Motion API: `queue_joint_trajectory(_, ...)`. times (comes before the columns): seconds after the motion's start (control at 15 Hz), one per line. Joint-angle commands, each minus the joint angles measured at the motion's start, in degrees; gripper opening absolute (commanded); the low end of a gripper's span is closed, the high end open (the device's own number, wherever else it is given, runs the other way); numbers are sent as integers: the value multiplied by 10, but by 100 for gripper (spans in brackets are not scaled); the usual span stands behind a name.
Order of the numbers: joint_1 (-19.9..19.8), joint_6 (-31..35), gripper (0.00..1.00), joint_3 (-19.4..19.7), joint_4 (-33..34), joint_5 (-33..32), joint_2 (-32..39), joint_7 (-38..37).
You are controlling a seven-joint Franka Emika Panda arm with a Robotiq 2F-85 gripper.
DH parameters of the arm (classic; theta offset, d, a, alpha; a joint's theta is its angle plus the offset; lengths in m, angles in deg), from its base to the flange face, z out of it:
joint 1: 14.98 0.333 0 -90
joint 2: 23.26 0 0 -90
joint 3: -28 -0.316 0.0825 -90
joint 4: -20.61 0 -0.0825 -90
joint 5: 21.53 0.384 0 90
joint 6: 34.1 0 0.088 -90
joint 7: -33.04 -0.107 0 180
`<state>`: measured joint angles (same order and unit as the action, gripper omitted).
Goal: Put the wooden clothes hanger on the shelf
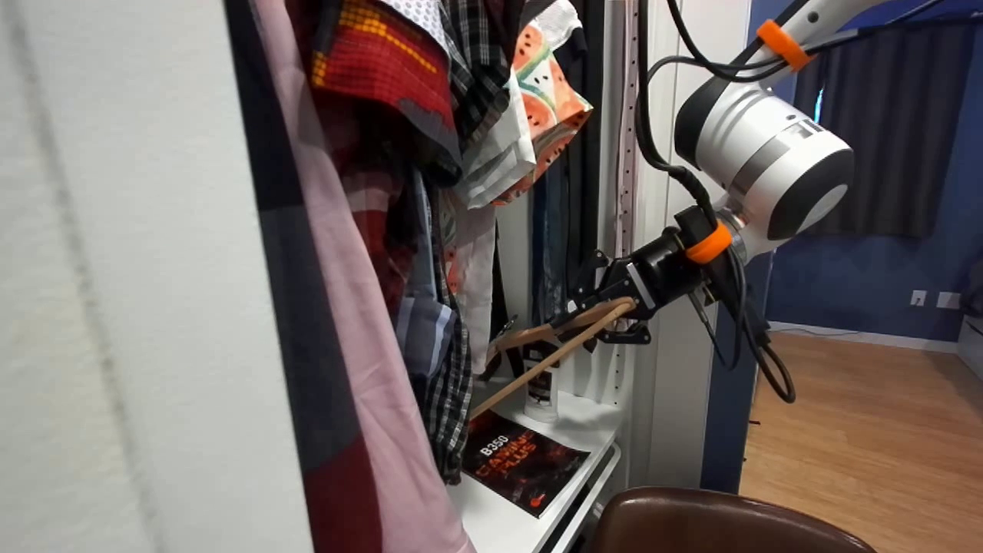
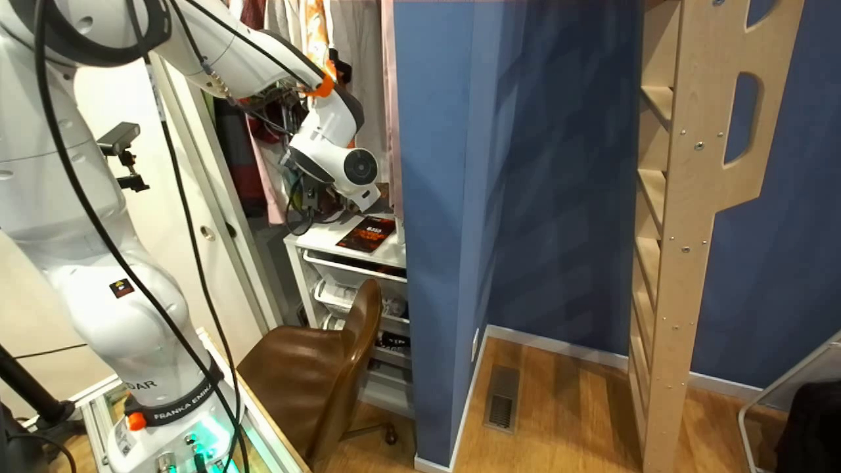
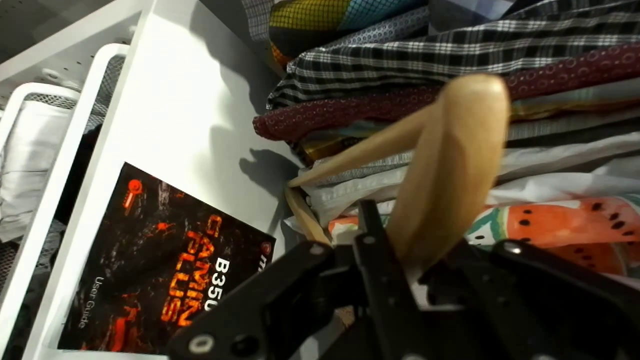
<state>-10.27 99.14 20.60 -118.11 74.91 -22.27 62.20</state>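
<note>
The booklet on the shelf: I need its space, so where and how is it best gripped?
Probably pinch the booklet by its "User Guide" edge, coming from the front of the shelf: it lies flat and thin, that edge frontmost.

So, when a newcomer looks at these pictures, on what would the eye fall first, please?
Probably on the pale wooden hanger, gripped in the black tool beside the hanging clothes. Next, perhaps, the bright watermelon-print cloth hanging among those clothes, then the black-and-orange B350 booklet, lying on the white shelf below.
</note>
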Motion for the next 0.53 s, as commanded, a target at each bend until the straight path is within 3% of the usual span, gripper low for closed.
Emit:
queue_joint_trajectory(0.0, 4, -14, 4, 8, 25, 24, 35, 22)
queue_joint_trajectory(0.47, 6, -29, 4, 13, 33, 22, 57, 20)
